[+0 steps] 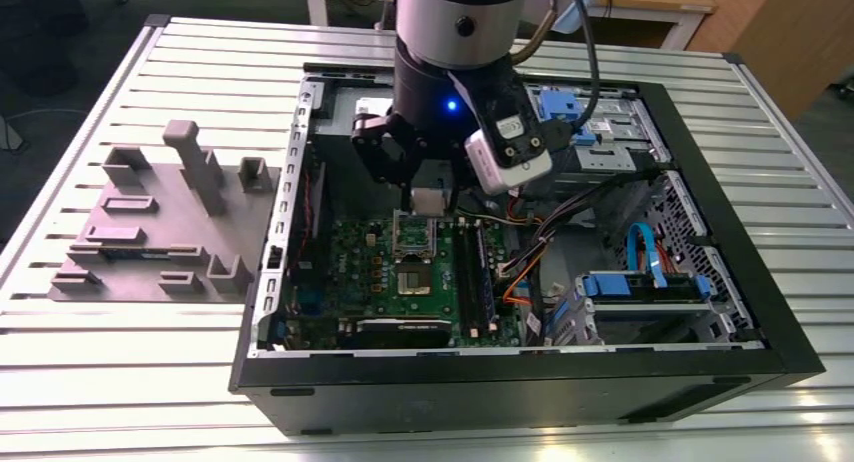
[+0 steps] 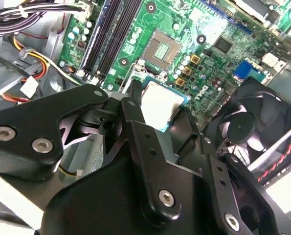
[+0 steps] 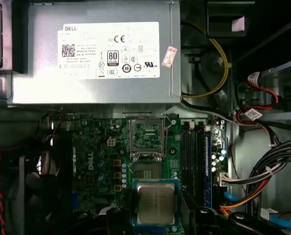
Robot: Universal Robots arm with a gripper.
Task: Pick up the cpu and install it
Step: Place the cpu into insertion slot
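The cpu, a small square chip with a dull silver top and a pale rim, sits between the black fingers of my gripper, which is shut on it. In the second wrist view the cpu hangs above the green motherboard, a short way off the bare socket. The socket's metal frame stands flipped open beside the socket. In the exterior view my gripper hovers inside the open computer case, just above the board.
A big grey box with a white label lies beyond the socket. Memory slots and loose cables flank one side, a black fan the other. A grey fixture block stands on the slatted table at the exterior view's left.
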